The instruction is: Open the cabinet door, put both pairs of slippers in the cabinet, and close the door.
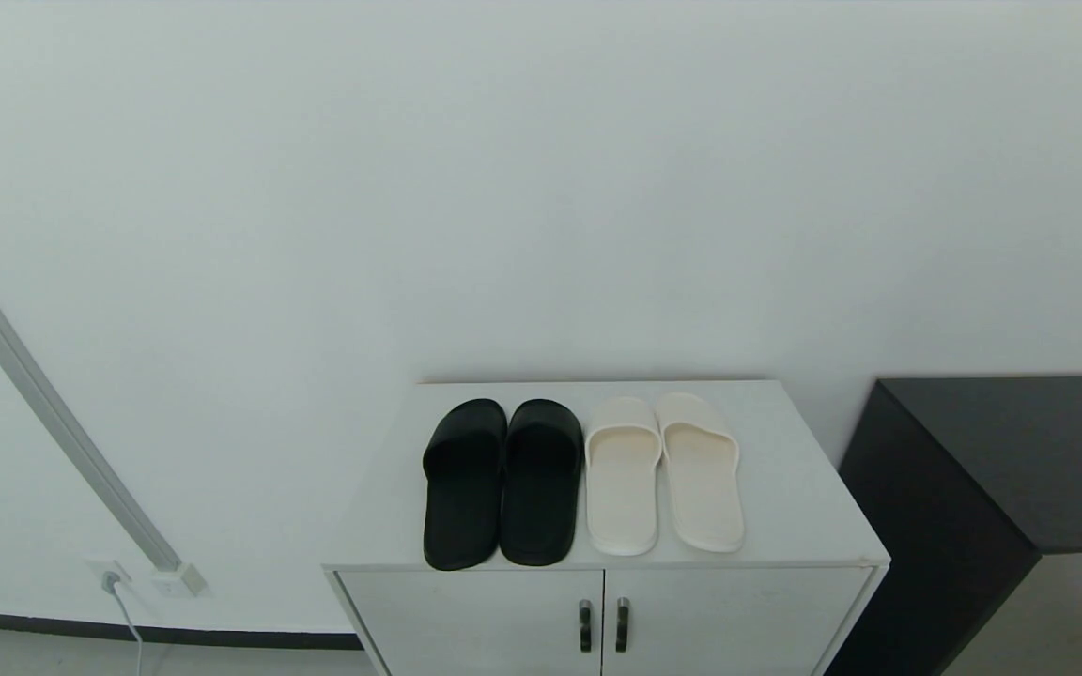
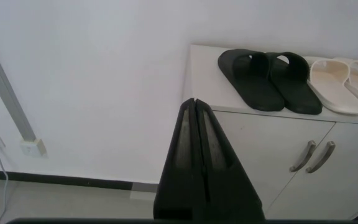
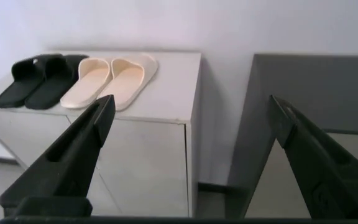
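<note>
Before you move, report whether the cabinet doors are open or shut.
Shut: both cabinet doors sit flush, their handles side by side.

A pair of black slippers (image 1: 503, 488) and a pair of cream slippers (image 1: 644, 479) sit side by side atop a white cabinet (image 1: 785, 488) at lower centre of the frame, its two doors (image 1: 485, 620) shut; a dark cabinet (image 1: 973, 507) stands at lower right.

The head camera looks forward and down from above, with the cabinet (image 1: 804, 488) at 6 o'clock in its frame. Taking the wall as 12, the left wrist camera sits lower near 8 o'clock, sighting over the left gripper (image 2: 195, 101). The right wrist camera sits near 4 o'clock, sighting over the right gripper (image 3: 190, 99). All three share the cabinet top with the black slippers (image 1: 502, 483) and white slippers (image 1: 663, 474).
</note>
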